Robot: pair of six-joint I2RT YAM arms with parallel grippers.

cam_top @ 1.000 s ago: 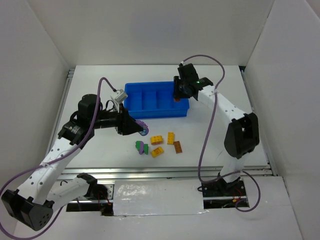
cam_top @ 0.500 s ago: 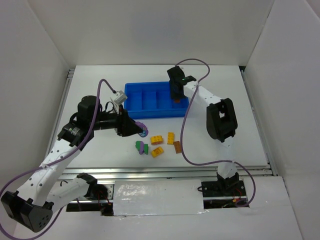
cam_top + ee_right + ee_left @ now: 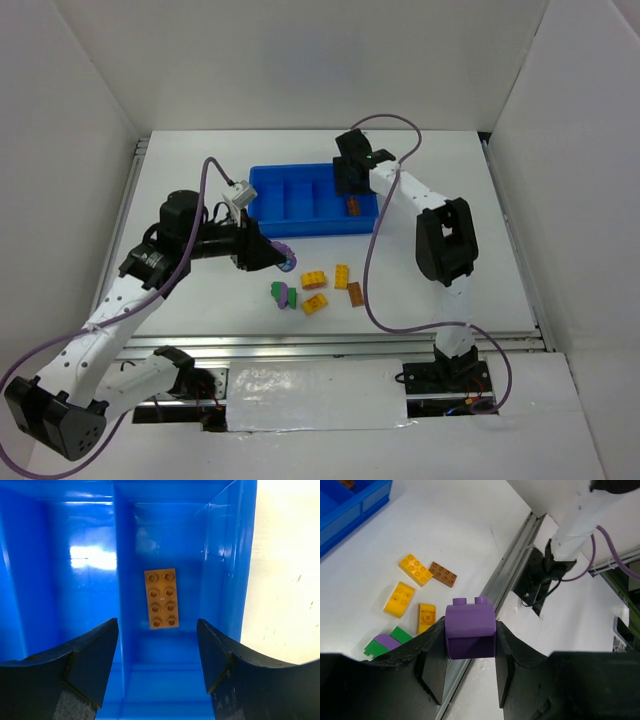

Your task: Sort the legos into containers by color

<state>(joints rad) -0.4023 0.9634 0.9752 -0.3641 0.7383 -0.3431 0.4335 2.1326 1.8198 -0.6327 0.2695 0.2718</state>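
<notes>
Overhead view of a white desk (image 3: 450, 270) with two robot arms reaching in from its near edge. A shallow bright blue tray (image 3: 262, 178), split by thin walls into compartments, sits toward the far middle of the desk. The right pincer (image 3: 156, 642) hangs above the compartment at the tray's right end, its two dark fingers spread apart with nothing between them. Directly below, a brown brick (image 3: 161, 598) lies flat and studs up on the floor of that compartment, not touching the walls. The left pincer (image 3: 469, 652) is above the desk on the near side of the tray, toward its left end. It is clamped on a purple brick (image 3: 470, 630), gripped by its sides, with two studs showing past the fingertips. A small scatter lies loose on the desk, nearer than the tray. It holds three yellow-orange bricks (image 3: 415, 569), a second brown piece (image 3: 443, 574) just beside one of them, and a tight cluster of green pieces (image 3: 400, 635) with a lilac brick (image 3: 386, 641) touching them
</notes>
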